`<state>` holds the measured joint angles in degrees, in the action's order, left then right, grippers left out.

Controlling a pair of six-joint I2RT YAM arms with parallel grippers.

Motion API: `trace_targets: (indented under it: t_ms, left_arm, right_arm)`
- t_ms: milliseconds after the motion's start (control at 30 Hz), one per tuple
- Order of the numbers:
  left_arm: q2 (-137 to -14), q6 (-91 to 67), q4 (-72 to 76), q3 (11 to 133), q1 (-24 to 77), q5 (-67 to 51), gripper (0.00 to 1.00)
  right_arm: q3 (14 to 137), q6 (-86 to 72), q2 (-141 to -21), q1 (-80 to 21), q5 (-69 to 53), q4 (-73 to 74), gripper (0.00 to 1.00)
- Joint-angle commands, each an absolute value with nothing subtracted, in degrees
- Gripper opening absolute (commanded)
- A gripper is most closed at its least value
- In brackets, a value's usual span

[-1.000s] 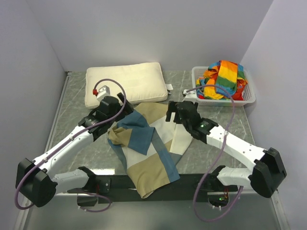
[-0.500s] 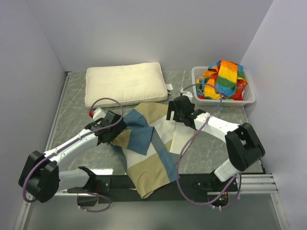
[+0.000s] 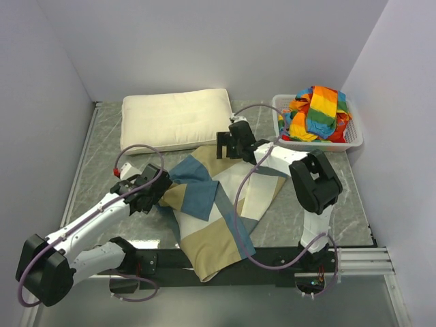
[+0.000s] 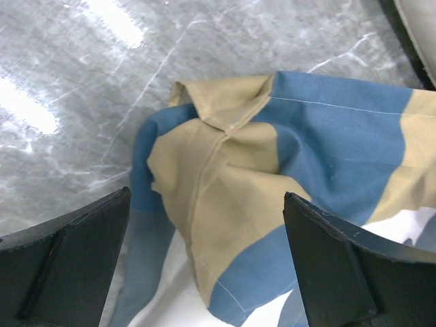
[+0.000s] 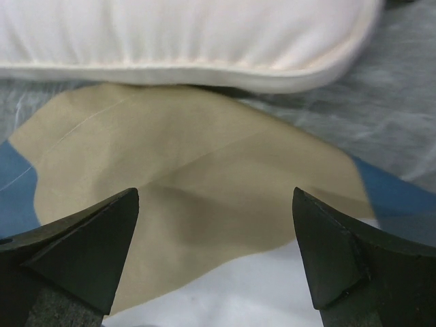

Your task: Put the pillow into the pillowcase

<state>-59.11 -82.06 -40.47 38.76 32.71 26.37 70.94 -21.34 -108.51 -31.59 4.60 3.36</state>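
Left gripper (image 4: 206, 225): pulled back over pillowcase (image 3: 211, 218), at its crumpled left edge, jaws wide, empty.
Right gripper (image 5: 214, 225): moved up to pillow (image 3: 176, 119) seam, spread wide, empty.
Basket (image 3: 354, 139): rainbow-striped cloth (image 3: 315, 112) heaped inside.

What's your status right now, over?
Left jaws open over crumpled pillowcase corner. Right jaws open over its far end by pillow. Pillow not yet in; nothing blocking.

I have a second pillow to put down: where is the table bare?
Bare table lies left of the pillowcase near the pillow, and right of it near the white basket. The middle is crowded: pillowcase, left gripper and right gripper.
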Motion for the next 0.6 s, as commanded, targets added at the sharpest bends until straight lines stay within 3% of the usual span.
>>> trace_targets:
  t_ms: [0,200,300,333,400,433,500,533,567]
  left_arm:
    - [-59.0,-83.5,-41.0,36.7,32.9,26.5,0.99]
    - [-63.0,-83.6,-35.3,34.3,32.8,24.3,0.99]
    - [-63.5,-79.7,-30.0,34.4,31.6,23.2,0.88]
    - [-63.7,-78.3,-27.8,35.0,31.0,22.8,0.71]
    - [-64.0,-75.4,-25.4,35.5,28.7,21.4,0.48]
    - [-64.2,-73.3,-24.4,36.1,27.5,20.8,0.25]
    - [-64.6,-69.7,-22.9,36.7,22.7,17.8,0.01]
    - [-64.5,-68.7,-22.6,36.9,20.8,16.7,0.01]
    - [-64.4,-66.6,-22.3,37.2,17.0,15.8,0.01]
  right_arm:
    - [75.7,-17.2,-111.8,-34.9,0.4,0.8,1.0]
    - [85.4,-15.3,-119.7,-38.8,6.9,8.1,1.0]
    - [89.4,-16.6,-123.2,-38.8,9.1,12.7,0.99]
    - [90.2,-16.6,-123.7,-38.8,9.6,13.1,0.99]
    - [90.1,-16.8,-124.3,-38.7,12.0,14.1,0.93]
    - [90.2,-16.8,-124.5,-38.6,12.6,14.8,0.9]
    - [88.8,-17.0,-124.2,-37.8,13.6,15.5,0.74]
    - [88.1,-17.1,-123.3,-37.4,13.9,15.5,0.64]
    - [86.2,-17.8,-122.8,-36.4,14.1,15.5,0.46]
